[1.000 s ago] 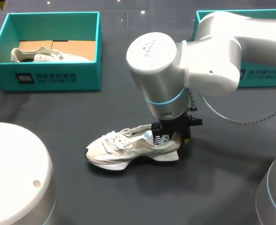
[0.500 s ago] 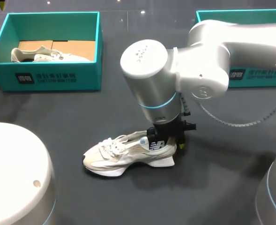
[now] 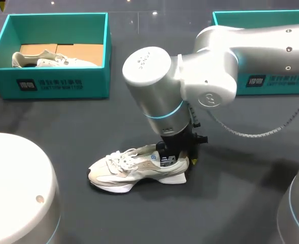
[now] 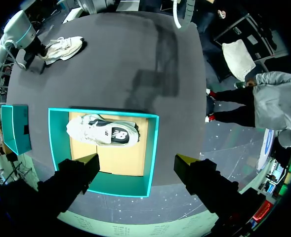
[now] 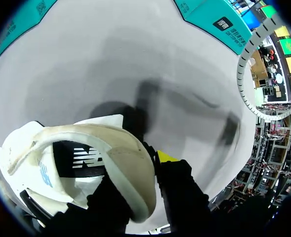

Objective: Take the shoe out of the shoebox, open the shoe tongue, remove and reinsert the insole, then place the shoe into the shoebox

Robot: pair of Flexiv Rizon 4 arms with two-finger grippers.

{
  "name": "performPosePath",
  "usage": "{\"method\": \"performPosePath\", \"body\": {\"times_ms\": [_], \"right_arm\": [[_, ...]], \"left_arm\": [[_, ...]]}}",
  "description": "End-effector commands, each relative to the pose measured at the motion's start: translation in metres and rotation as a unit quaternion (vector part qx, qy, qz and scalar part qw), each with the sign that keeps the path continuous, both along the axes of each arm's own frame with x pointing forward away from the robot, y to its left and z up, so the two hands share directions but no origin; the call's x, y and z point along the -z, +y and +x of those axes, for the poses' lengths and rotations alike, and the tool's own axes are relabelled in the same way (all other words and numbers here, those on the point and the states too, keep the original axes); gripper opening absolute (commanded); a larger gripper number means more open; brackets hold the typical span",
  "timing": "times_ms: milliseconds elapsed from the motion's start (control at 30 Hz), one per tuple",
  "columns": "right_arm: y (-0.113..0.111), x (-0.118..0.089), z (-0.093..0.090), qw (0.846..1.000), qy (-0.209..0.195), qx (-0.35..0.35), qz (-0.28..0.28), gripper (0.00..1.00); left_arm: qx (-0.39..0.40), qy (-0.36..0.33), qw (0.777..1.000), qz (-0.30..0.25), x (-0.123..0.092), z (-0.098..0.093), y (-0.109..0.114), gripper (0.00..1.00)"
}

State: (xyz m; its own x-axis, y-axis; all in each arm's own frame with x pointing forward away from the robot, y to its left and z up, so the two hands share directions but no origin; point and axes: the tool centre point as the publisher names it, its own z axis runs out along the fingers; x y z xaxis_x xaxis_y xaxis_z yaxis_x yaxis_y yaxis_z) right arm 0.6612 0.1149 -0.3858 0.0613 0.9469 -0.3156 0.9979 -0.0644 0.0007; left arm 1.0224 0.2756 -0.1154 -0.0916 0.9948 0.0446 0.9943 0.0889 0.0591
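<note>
The right arm (image 3: 159, 96) covered the heel of the shoe (image 3: 124, 165); the shoebox (image 3: 291, 89) behind it stood half hidden, cut off at the edge; its inside could not be seen.

Bright overhead light; soft shadows on table (image 3: 63, 117).

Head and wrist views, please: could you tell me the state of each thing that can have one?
shoe on the table: upright on its sole, heel gripped.
right pincer: shut on that shoe's heel.
left pincer: open, above the left shoebox.
left shoebox: open, second shoe inside.
right shoebox: open-topped, inside hidden by the right arm.
</note>
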Motion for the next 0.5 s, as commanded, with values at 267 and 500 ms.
{"method": "performPosePath", "body": {"times_ms": [267, 500], "right_arm": [[0.012, -0.008, -0.009, 0.987, -0.057, 0.150, -0.032, 1.00], [0.013, -0.033, -0.011, 0.986, -0.069, 0.148, -0.022, 1.00]], "left_arm": [[0.000, -0.001, 1.000, 0.001, 0.000, -0.001, 0.000, 1.00], [0.000, -0.001, 1.000, 0.001, 0.000, -0.001, 0.000, 1.00]]}}
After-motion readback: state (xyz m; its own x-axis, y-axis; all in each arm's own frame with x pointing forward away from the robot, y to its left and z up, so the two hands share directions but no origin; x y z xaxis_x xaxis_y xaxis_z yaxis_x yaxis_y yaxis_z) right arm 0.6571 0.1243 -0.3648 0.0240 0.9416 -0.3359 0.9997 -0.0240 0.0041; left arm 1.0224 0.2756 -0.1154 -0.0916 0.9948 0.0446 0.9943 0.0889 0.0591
